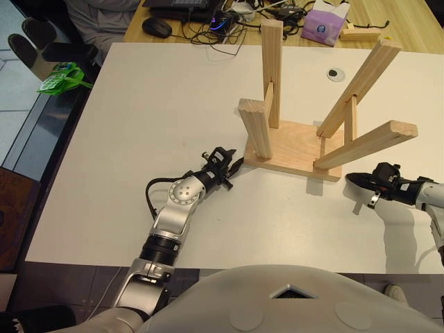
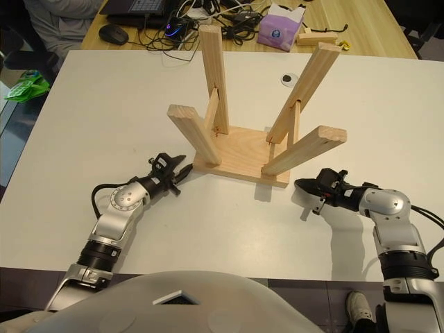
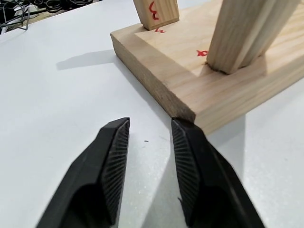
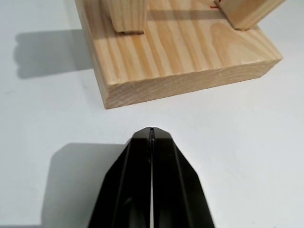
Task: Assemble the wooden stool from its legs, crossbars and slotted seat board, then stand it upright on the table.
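Left hand [image 3: 149, 126] sits just off the seat board's near-left corner, fingers apart and holding nothing, with one pad almost at the board edge. Stool [image 1: 305, 118] is upside down on the surface [image 1: 139, 125]: seat board [image 1: 295, 149] flat down, four legs [image 1: 271, 62] splayed upward, crossbars [image 2: 297, 121] seated between them. It looks assembled, so my read is that only the flip is left. Right hand [image 4: 151, 132] is just off the board's near-right corner, fingers pressed together, empty. For the flip, open the right hand first. Then grip the board by its two side edges, or take a leg low down next to the board on each side, so the joints carry little load. Lift both sides together and roll it over the board's far edge, staying level. An uneven pull could pop a leg out of its slot. Can't tell if the left hand's gap clears the board thickness, so check that before closing.
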Motion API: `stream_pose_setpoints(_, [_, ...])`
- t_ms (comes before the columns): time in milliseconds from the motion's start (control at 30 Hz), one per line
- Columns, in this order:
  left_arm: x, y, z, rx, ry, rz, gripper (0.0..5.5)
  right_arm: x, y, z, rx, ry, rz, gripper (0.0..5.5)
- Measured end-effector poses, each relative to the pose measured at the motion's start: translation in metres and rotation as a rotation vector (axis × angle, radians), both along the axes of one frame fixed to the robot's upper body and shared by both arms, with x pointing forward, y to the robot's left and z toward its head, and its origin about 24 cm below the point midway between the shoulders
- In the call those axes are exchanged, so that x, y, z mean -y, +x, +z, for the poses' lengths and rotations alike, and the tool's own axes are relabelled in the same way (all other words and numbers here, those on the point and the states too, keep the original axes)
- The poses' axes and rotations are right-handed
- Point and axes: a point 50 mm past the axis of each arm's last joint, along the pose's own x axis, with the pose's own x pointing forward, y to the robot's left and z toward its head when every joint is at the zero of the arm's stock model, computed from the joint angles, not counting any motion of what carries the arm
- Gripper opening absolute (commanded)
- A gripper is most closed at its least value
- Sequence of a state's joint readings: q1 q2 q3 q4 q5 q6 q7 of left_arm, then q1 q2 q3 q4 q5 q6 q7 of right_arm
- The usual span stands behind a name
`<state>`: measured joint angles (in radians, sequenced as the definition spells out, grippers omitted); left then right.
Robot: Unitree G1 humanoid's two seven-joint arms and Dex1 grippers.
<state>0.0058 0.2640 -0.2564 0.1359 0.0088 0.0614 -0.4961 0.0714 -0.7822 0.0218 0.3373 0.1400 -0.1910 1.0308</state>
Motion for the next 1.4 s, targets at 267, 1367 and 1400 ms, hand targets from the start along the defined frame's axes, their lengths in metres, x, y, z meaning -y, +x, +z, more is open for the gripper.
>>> stream_pose_setpoints(267, [0.004, -0.008, 0.0, -0.035, -0.029, -0.053, 0.02, -0.011, 0.004, -0.002, -0.008, 0.027, 0.026, 0.0])
stream_pose_setpoints(1367, [-0.017, -0.012, 0.047, -0.036, -0.16, -0.028, 0.02, -0.028, -0.009, 0.042, -0.184, 0.24, 0.101, 0.0])
stream_pose_setpoints(1400, [-0.017, -0.011, 0.049, -0.028, -0.175, -0.022, 0.02, -0.028, -0.009, 0.043, -0.189, 0.246, 0.101, 0.0])
